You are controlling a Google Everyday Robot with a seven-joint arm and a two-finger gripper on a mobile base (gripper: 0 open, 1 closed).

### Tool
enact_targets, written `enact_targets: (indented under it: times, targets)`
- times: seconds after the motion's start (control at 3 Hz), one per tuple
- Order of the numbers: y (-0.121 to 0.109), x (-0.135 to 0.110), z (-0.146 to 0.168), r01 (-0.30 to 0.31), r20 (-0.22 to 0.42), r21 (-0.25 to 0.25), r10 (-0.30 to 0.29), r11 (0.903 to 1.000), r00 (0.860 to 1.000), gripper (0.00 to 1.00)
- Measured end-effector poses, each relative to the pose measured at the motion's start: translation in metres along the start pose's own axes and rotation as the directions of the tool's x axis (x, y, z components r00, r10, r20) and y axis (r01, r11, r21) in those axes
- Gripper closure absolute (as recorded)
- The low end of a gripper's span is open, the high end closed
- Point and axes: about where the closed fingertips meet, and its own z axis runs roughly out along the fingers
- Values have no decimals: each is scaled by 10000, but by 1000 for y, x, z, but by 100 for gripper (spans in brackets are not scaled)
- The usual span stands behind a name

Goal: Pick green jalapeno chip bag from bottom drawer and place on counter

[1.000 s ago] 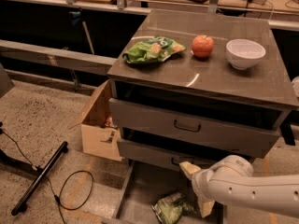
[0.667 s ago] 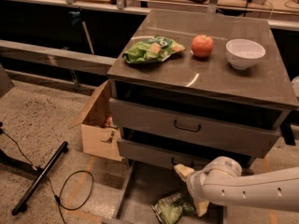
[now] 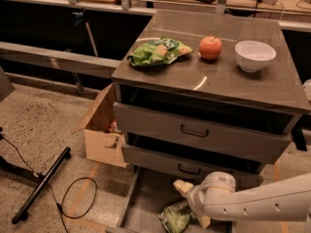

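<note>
The green jalapeno chip bag (image 3: 174,218) lies crinkled on the floor of the open bottom drawer (image 3: 148,193), at the lower edge of the view. My gripper (image 3: 189,204) reaches in from the right on a white arm and hangs just above and to the right of the bag. Its pale fingers (image 3: 181,187) are spread apart, with nothing between them. Part of the bag is hidden behind the wrist. The counter (image 3: 218,84) is the glossy grey-brown cabinet top above.
On the counter lie a lime-green bag (image 3: 158,52), a red apple (image 3: 210,47) and a white bowl (image 3: 254,55). Two drawers with black handles (image 3: 194,131) stick out slightly. A cardboard box (image 3: 99,132), a black pole (image 3: 41,186) and a cable (image 3: 73,198) are on the floor at left.
My arm has moved down and a little left over the bottom drawer, closer to the chip bag. The bag has not moved.
</note>
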Motion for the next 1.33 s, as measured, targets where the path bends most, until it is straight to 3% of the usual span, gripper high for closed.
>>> enact_targets:
  times: [0.33, 0.67, 1.0, 1.33]
  targets:
    - [-1, 0, 5, 561, -100, 88, -560, 9984, 9984, 0]
    - [-1, 0, 4, 560, -103, 90, -559, 9984, 9984, 0]
    - [4, 11, 24, 465, -424, -119, -470, 9988, 9980, 0]
    - [20, 31, 80, 174, -1003, -915, -266, 9957, 9946, 0]
